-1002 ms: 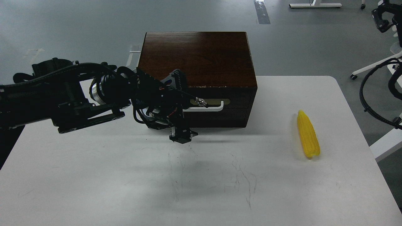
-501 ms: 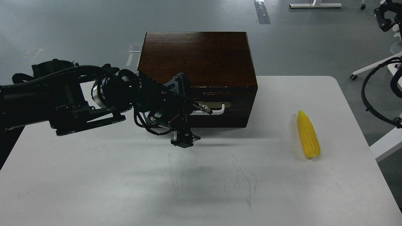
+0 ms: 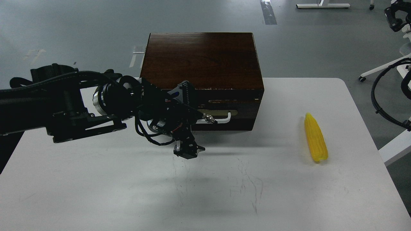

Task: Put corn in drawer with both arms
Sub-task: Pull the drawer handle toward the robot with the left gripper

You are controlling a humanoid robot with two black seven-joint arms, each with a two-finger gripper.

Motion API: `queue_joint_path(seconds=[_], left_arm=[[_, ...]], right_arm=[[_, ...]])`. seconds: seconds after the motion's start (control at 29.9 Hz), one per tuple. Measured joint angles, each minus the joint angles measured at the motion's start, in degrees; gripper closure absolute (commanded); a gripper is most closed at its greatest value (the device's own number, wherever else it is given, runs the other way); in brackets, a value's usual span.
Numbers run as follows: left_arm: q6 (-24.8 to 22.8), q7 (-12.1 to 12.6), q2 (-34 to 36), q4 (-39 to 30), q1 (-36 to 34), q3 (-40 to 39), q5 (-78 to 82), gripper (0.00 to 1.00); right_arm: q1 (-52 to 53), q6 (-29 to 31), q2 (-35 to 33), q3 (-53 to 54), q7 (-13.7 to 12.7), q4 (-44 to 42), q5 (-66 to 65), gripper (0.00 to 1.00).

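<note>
The corn [image 3: 315, 138], a bright yellow cob, lies on the white table [image 3: 289, 192] to the right of the dark brown wooden box [image 3: 200, 57]. The drawer [image 3: 231, 114] stands slightly out of the box front, with a thin gap along its top edge. My left gripper [image 3: 192, 118] is at the left end of the white bar handle [image 3: 223, 118] and hides it there. It looks shut on the handle. My right arm shows only at the right edge. Its dark end [image 3: 395, 16] is high at the top right, far from the corn, with its fingers unclear.
Black cables of the right arm [image 3: 380, 96] loop by the table's right edge. White chair or stand legs [image 3: 379, 69] are on the grey floor beyond. The table surface in front of the box has faint pen scratches [image 3: 247, 186].
My left arm has drawn back toward me, and the drawer front with its handle has come out a little from the box. The dark end of my right arm has moved slightly up and right.
</note>
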Motion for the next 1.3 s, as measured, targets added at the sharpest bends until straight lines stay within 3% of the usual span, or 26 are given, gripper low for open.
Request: queue_joint_path(seconds=[0.94,1.3], left_arm=[[0.1,0.1,0.0,-6.7,-1.4,-0.2,0.0,0.03],[0.0,0.2,1.2,-5.2,-3.8,-0.6,-0.7,0.03]], right_arm=[[0.0,0.0,-0.5,0.1,-0.1,0.0,0.0,0.00],[0.2,0.0,-1.1,0.1,-0.1,0.0,0.0,0.00]])
